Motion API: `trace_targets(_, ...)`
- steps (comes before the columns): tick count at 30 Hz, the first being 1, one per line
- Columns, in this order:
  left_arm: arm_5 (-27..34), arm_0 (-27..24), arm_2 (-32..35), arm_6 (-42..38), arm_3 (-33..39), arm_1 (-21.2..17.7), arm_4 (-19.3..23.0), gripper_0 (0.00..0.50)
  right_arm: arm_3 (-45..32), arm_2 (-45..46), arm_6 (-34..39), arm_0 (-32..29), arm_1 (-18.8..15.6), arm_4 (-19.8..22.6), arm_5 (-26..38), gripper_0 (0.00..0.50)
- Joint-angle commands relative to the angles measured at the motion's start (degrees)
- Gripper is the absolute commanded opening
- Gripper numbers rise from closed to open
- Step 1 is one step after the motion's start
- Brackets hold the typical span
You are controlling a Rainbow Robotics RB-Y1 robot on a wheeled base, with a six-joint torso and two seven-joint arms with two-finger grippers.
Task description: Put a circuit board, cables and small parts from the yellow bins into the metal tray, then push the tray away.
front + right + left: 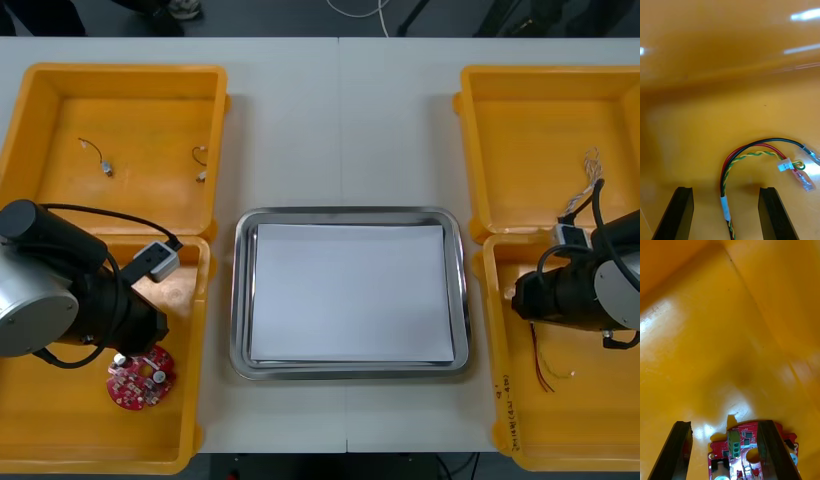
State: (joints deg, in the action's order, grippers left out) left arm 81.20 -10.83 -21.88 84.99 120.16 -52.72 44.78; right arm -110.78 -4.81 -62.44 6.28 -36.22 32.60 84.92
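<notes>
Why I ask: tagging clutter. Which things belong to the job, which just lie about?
Job: metal tray, yellow bins, circuit board under the open left gripper, red and yellow cable at the open right gripper, small metal parts, twisted cable.
Lying about: white cord beyond the table.

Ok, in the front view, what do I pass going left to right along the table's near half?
Near left yellow bin with the red circuit board → metal tray → near right yellow bin with the red and yellow cable. The open left gripper hangs over the board, the open right gripper over the cable.
</notes>
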Motion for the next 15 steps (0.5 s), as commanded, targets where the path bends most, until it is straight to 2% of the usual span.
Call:
trace_targets(1, -2.98, 3.01, -0.53, 6.06, 0.51, -3.09, -0.66, 0.5, -0.4, -1.34, 1.97, -1.18, 0.45, -0.61, -0.81, 0.5)
trace_targets(15, -7.64, 7.75, -0.53, 6.94, 0.51, -3.27, -1.63, 0.5, -0.4, -1.78, 1.97, -2.77, 0.53, -0.96, -3.45, 0.5)
